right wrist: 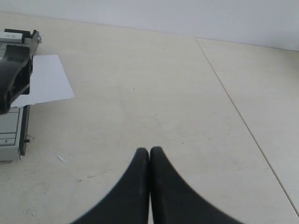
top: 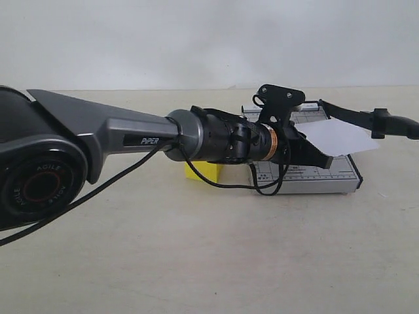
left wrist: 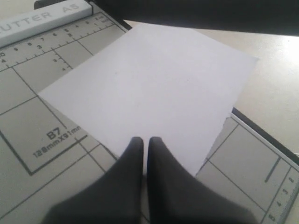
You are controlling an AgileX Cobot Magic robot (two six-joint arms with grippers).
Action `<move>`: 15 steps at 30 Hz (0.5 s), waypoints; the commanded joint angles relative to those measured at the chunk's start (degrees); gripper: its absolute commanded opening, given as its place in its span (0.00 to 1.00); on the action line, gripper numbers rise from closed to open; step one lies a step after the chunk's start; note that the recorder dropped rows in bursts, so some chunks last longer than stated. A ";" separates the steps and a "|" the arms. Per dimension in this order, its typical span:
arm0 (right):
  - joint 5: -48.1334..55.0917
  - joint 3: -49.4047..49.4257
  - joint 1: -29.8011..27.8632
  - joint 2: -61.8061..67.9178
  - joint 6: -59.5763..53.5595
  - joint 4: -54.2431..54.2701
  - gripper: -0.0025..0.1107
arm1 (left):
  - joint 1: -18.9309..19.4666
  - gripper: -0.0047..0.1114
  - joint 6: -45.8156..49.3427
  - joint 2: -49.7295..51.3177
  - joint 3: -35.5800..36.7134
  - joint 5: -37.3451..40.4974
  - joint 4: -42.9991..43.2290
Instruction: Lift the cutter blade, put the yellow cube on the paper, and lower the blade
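**cutter blade (top: 366,118) looks up, cube not on the paper yet**

So the blade seems to be lifted off the grey board (left wrist: 42,107). In the outside view it angles up past the far side of the left gripper (left wrist: 142,142), and nothing is holding it. I'd call step one done, though I can't see the hinge well enough to swear by it.

The yellow cube (top: 204,172) is the part that's left. It sits on the table (right wrist: 163,102), back behind the left gripper and partly hidden under that arm's wrist, just beside the board and not on it. Nobody has hold of it.

The paper (left wrist: 149,88) lies right under the left gripper's tips, skewed on the board with one corner hanging over the edge. That gripper's fingers are pressed together right at the paper's near corner. Whether they touch the sheet, I can't tell.

The right gripper (right wrist: 149,151) has its fingers together too, with nothing in them. It hangs over bare table, with the board and blade handle well off to one side.

No real containers here. The closest is the board, and it only carries the paper.

Left to do, by my read: grab the cube, set it on the paper, then lower the blade.
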 commanded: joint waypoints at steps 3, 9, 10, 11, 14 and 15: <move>0.49 0.10 -0.08 -0.04 0.18 -0.02 0.02 | -0.08 0.08 -0.51 -0.59 0.05 1.73 0.13; 0.60 0.10 -0.08 -0.04 0.18 -0.02 0.02 | -0.08 0.08 -0.51 -5.49 0.05 9.21 0.13; 0.71 0.10 -0.08 -0.04 0.18 -0.02 0.02 | -0.08 0.08 -0.51 -6.40 0.05 9.94 0.13; 0.99 0.10 -0.08 -0.04 0.18 -0.02 0.02 | -0.08 0.08 -0.51 -7.35 0.05 10.35 0.13; 1.65 0.10 -0.08 -0.04 0.18 -0.02 0.02 | -0.08 0.08 -2.70 -9.46 0.16 11.93 0.13; 1.76 0.10 -0.08 -0.04 0.18 -0.02 0.02 | -0.08 0.08 -4.83 -10.07 0.16 13.65 0.13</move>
